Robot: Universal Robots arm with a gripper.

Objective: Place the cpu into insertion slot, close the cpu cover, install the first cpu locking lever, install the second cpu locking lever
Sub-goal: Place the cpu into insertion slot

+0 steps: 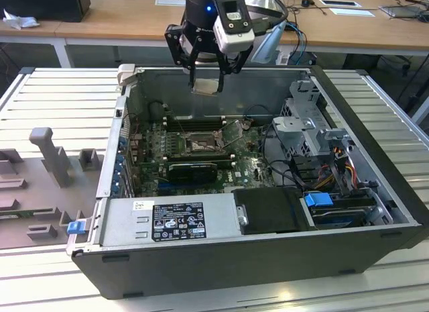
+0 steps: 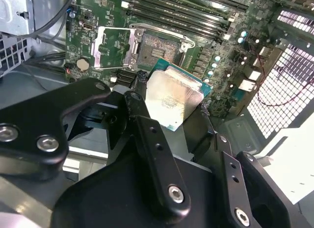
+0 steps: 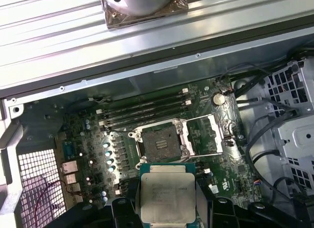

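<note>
My gripper (image 1: 206,82) hangs above the open computer case, shut on the cpu (image 1: 205,86), a pale silver square chip with a green edge. Both wrist views show the cpu (image 2: 172,99) (image 3: 168,191) held flat between the black fingers (image 2: 139,108), well above the board. The insertion slot (image 1: 200,145) (image 2: 162,45) (image 3: 161,140) lies open on the green motherboard (image 1: 244,168), straight below the gripper. The cpu cover (image 2: 112,47) (image 3: 207,135) is swung open and stands beside the slot. In the exterior view the cpu cover (image 1: 232,129) sits on the slot's right.
Long black memory slots (image 3: 142,110) run behind the socket. A drive cage (image 1: 308,117) and cables (image 1: 281,147) fill the case's right side in the exterior view; the power supply (image 1: 171,221) spans the front. A grey fixture (image 1: 50,158) stands on the slatted table at the left.
</note>
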